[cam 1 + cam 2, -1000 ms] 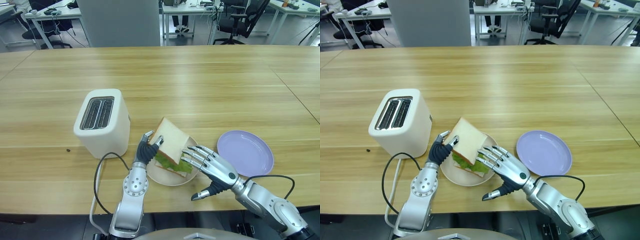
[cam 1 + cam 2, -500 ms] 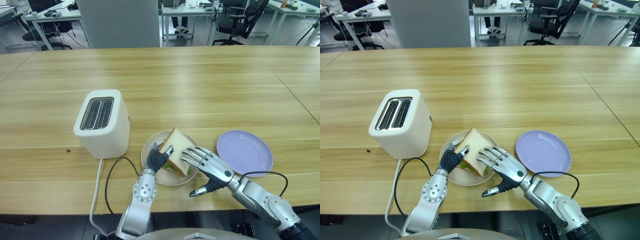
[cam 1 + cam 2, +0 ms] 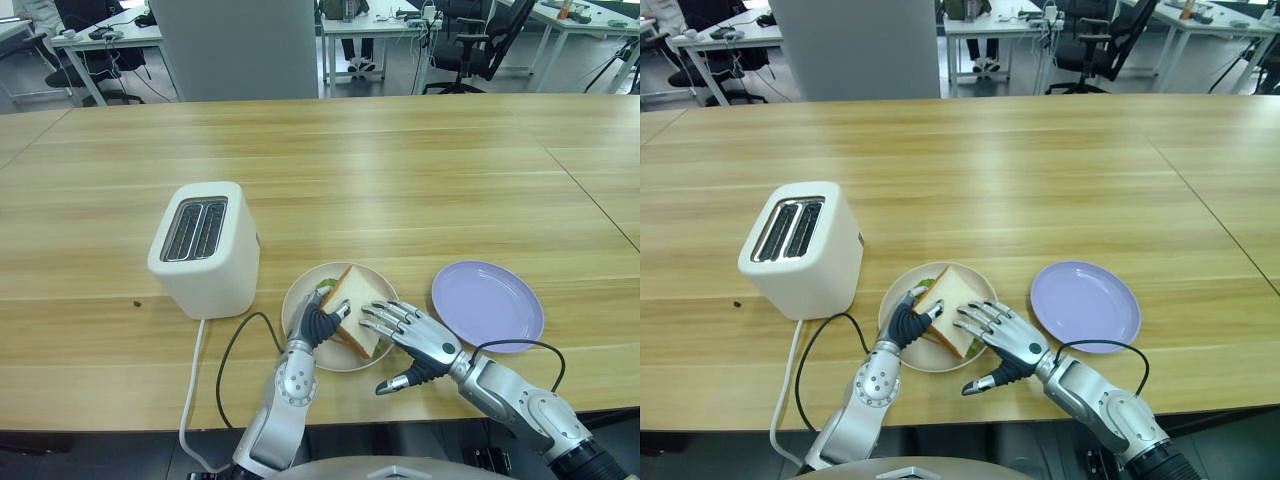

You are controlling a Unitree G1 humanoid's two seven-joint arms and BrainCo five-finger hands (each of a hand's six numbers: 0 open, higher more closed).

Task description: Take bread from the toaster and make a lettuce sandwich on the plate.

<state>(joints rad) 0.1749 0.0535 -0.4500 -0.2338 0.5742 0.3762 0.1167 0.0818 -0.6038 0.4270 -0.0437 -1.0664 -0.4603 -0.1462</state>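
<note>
my left hand (image 3: 318,322) is curled around the bread slice (image 3: 360,303) on the beige plate (image 3: 300,285) near the table's front edge, right of the toaster (image 3: 205,245). right hand (image 3: 412,335) is splayed wide, holding nothing, fingertips at the slice.

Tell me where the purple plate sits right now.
The purple plate lies on the wooden table, on the robot's right, just right of the beige plate holding the sandwich and beyond the right hand.
</note>
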